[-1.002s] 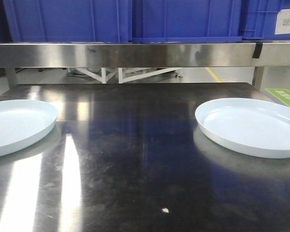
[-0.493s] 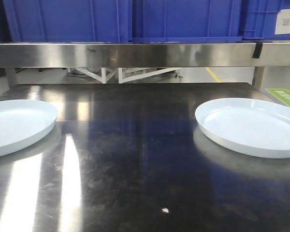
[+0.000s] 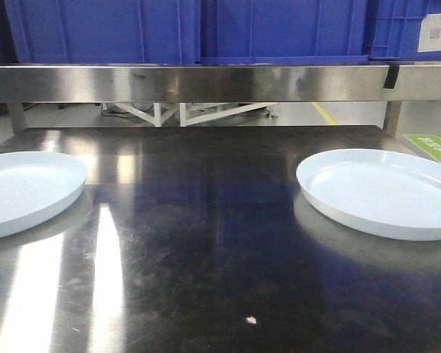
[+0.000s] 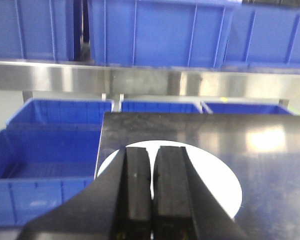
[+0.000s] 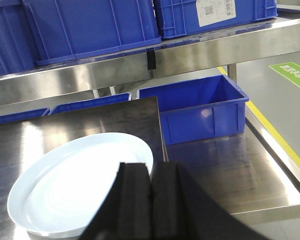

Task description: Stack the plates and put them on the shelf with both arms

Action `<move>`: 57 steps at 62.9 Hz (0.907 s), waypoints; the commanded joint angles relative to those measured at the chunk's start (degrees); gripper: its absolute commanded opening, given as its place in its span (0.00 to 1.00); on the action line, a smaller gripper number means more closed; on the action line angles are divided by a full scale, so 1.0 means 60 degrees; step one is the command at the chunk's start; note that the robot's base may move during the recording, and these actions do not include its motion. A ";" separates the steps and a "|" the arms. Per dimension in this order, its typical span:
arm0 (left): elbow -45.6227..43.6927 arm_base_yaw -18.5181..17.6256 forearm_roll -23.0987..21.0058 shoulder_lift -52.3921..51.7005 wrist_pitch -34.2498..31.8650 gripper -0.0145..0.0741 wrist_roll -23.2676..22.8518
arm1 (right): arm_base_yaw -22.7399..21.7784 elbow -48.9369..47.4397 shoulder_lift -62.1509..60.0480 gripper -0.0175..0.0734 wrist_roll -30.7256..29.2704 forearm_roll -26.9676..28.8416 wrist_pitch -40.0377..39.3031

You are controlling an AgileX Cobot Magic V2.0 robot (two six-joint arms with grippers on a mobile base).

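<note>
Two pale bluish-white plates lie apart on the steel table: the left plate (image 3: pixel 26 190) at the left edge and the right plate (image 3: pixel 386 191) at the right. Neither arm shows in the front view. In the left wrist view my left gripper (image 4: pixel 151 150) hovers shut over the left plate (image 4: pixel 210 175), holding nothing. Seen from the right wrist, my right gripper (image 5: pixel 151 167) is shut and empty above the near right rim of the right plate (image 5: pixel 75 180).
A steel shelf (image 3: pixel 220 82) runs across the back above the table, loaded with blue bins (image 3: pixel 279 29). More blue bins (image 4: pixel 45 150) sit beyond the table's left side, and one (image 5: pixel 200 107) to its right. Dark steel tabletop (image 3: pixel 206 235) separates the plates.
</note>
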 commanded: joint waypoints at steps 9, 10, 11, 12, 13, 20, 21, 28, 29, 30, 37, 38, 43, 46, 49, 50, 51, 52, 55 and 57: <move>-0.4723 -0.0185 0.1211 0.2656 0.2748 0.27 0.0035 | -0.0058 -0.0147 -0.0203 0.25 -0.0045 -0.0011 -0.0873; -0.5026 -0.0203 0.1338 0.2877 0.2984 0.27 0.0035 | -0.0058 -0.0147 -0.0203 0.25 -0.0045 -0.0011 -0.0873; -0.5331 -0.0227 0.1417 0.3110 0.3214 0.27 0.0035 | -0.0058 -0.0147 -0.0203 0.25 -0.0045 -0.0011 -0.0873; -0.5630 -0.0228 0.1475 0.3340 0.3438 0.27 0.0035 | -0.0058 -0.0147 -0.0203 0.25 -0.0045 -0.0011 -0.0873; -0.6061 -0.0228 0.1552 0.3676 0.3771 0.27 0.0035 | -0.0058 -0.0147 -0.0203 0.25 -0.0045 -0.0011 -0.0873; -0.8002 -0.0243 0.1824 0.5420 0.5044 0.27 0.0035 | -0.0058 -0.0147 -0.0203 0.25 -0.0045 -0.0011 -0.0873; -0.8151 -0.0243 0.1847 0.5595 0.5114 0.27 0.0035 | -0.0058 -0.0147 -0.0203 0.25 -0.0045 -0.0011 -0.0873; -0.8912 -0.0243 0.1943 0.6681 0.5228 0.27 0.0035 | -0.0058 -0.0147 -0.0203 0.25 -0.0045 -0.0011 -0.0873; -0.8941 -0.0243 0.1943 0.6774 0.5168 0.27 0.0035 | -0.0058 -0.0147 -0.0203 0.25 -0.0045 -0.0011 -0.0873; -0.8944 -0.0243 0.1943 0.6862 0.5103 0.27 0.0035 | -0.0058 -0.0147 -0.0203 0.25 -0.0045 -0.0011 -0.0873; -0.8961 -0.0243 0.1900 0.7363 0.4431 0.27 0.0035 | -0.0058 -0.0147 -0.0203 0.25 -0.0045 -0.0011 -0.0873; -0.8961 -0.0243 0.1847 0.7398 0.4362 0.27 0.0035 | -0.0058 -0.0147 -0.0203 0.25 -0.0045 -0.0011 -0.0873; -0.8961 -0.0243 0.1655 0.7491 0.4252 0.27 0.0035 | -0.0058 -0.0147 -0.0203 0.25 -0.0045 -0.0011 -0.0873; -0.8961 -0.0243 0.1641 0.7491 0.4252 0.27 0.0035 | -0.0058 -0.0147 -0.0203 0.25 -0.0045 -0.0011 -0.0873; -0.8961 -0.0243 0.1641 0.7491 0.4231 0.27 0.0035 | -0.0058 -0.0147 -0.0203 0.25 -0.0045 -0.0011 -0.0873; -0.8961 -0.0243 0.1641 0.7491 0.4213 0.27 0.0035 | -0.0058 -0.0147 -0.0203 0.25 -0.0045 -0.0011 -0.0873; -0.8961 -0.0243 0.1641 0.7491 0.4208 0.27 0.0035 | -0.0058 -0.0147 -0.0203 0.25 -0.0045 -0.0011 -0.0873; -0.8961 -0.0243 0.1660 0.7491 0.4208 0.27 0.0035 | -0.0058 -0.0147 -0.0203 0.25 -0.0045 -0.0011 -0.0873; -0.8961 -0.0243 0.1746 0.7491 0.4268 0.27 0.0035 | -0.0058 -0.0147 -0.0203 0.25 -0.0045 -0.0011 -0.0873; -0.8961 -0.0243 0.1769 0.7491 0.4269 0.27 0.0035 | -0.0058 -0.0147 -0.0203 0.25 -0.0045 -0.0011 -0.0873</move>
